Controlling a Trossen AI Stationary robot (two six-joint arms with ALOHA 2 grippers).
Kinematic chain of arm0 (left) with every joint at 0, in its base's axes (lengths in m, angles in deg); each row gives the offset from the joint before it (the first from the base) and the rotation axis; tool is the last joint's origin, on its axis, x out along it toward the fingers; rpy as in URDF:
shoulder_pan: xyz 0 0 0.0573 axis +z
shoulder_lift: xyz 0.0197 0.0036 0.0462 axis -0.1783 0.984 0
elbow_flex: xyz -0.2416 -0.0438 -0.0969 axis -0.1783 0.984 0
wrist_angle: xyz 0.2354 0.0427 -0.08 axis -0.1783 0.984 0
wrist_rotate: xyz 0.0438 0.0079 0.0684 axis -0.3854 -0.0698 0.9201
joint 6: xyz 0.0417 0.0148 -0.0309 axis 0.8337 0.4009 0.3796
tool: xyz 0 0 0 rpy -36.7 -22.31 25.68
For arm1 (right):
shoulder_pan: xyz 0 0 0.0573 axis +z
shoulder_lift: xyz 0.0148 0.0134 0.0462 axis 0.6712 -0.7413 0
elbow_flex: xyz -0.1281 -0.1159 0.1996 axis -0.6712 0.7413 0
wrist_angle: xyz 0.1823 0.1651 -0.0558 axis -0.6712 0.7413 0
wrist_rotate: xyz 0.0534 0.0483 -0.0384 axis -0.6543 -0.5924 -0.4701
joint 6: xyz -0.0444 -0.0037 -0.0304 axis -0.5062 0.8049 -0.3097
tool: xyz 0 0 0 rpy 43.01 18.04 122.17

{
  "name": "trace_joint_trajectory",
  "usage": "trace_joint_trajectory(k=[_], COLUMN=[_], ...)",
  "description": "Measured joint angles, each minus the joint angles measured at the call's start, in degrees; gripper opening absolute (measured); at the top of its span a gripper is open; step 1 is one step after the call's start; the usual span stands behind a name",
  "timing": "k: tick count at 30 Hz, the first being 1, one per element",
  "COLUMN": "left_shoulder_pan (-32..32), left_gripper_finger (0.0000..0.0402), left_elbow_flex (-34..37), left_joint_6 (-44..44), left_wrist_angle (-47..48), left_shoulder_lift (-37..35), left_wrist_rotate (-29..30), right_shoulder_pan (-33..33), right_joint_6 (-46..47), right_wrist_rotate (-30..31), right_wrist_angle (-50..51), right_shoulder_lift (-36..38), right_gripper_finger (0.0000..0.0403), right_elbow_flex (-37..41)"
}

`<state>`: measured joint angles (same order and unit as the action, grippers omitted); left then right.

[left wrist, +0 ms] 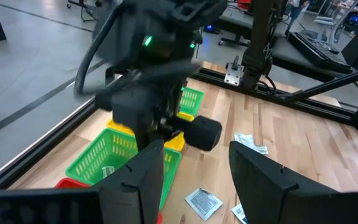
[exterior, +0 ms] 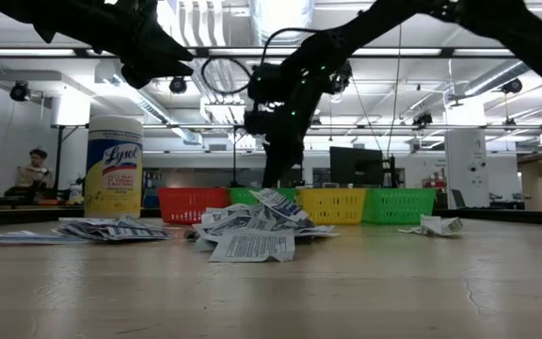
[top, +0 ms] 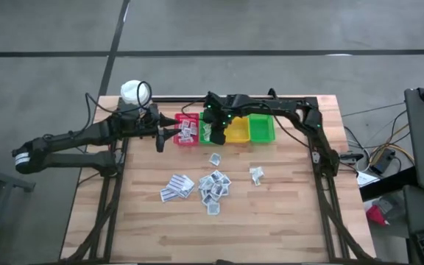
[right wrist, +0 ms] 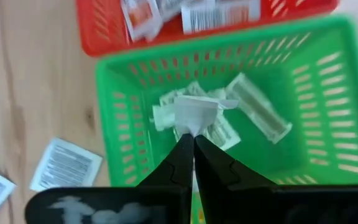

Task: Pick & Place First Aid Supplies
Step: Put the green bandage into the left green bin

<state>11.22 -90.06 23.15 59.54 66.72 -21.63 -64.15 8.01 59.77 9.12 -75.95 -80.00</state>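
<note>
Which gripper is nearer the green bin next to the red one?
Right. The right gripper hangs directly over that green bin, jaws shut on a white sachet. The left gripper sits by the red bin, at its left edge.

Your desk (top: 285, 213) was pale wood in jointed strips, smooth with a dull satin sheen in the low view. The red bin (right wrist: 104, 37), the green bin (right wrist: 328, 93) and the yellow bin (top: 238, 129) were glossy slotted plastic. The sachets (top: 213, 184) looked like thin printed paper, creased and matt; one packet (right wrist: 260, 115) in the green bin was clear shiny film. The right tool (right wrist: 192, 146) had matt black fingers (right wrist: 182, 163), as did the left tool (left wrist: 194, 171). The wipes canister (exterior: 113, 167) wore a glossy yellow label.
</note>
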Motion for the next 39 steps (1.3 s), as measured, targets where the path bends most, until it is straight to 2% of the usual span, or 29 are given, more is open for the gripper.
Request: trace_joint_trajectory(k=[6,12,16,21,24,28,39], left_shoulder_pan=[0.0,0.0,-0.01,-0.02,0.0,0.0,-0.02], left_gripper_finger=[0.0175,0.0174,0.0174,0.0175,0.0175,0.0175,0.0175], left_elbow_flex=[-0.01,0.0,0.0,0.0,0.0,0.0,0.0], left_joint_6=[0.01,0.02,0.04,0.04,0.07,0.13,0.37], left_wrist_angle=[-0.01,0.03,0.06,0.05,0.01,0.03,0.05], left_shoulder_lift=[0.0,0.0,0.0,0.0,0.0,0.0,0.0], left_wrist_rotate=[0.0,0.0,-0.01,-0.02,0.0,-0.02,-0.02], right_shoulder_pan=[-0.01,-0.03,-0.03,-0.03,-0.03,0.01,2.93], right_joint_6=[-4.02,-6.71,-7.41,-7.93,-8.03,-7.17,-5.72], right_wrist_rotate=[0.18,0.19,0.23,0.91,0.97,0.99,0.53], right_wrist_angle=[8.73,12.5,14.09,14.79,15.67,19.88,35.63], right_shoulder_lift=[-6.67,-9.66,-10.66,-11.29,-11.01,-8.82,-0.51], right_gripper_finger=[0.0009,0.0015,0.0049,0.0112,0.0139,0.0151,0.0133], right_elbow_flex=[-9.58,-16.25,-18.28,-18.8,-18.8,-18.82,-17.04])
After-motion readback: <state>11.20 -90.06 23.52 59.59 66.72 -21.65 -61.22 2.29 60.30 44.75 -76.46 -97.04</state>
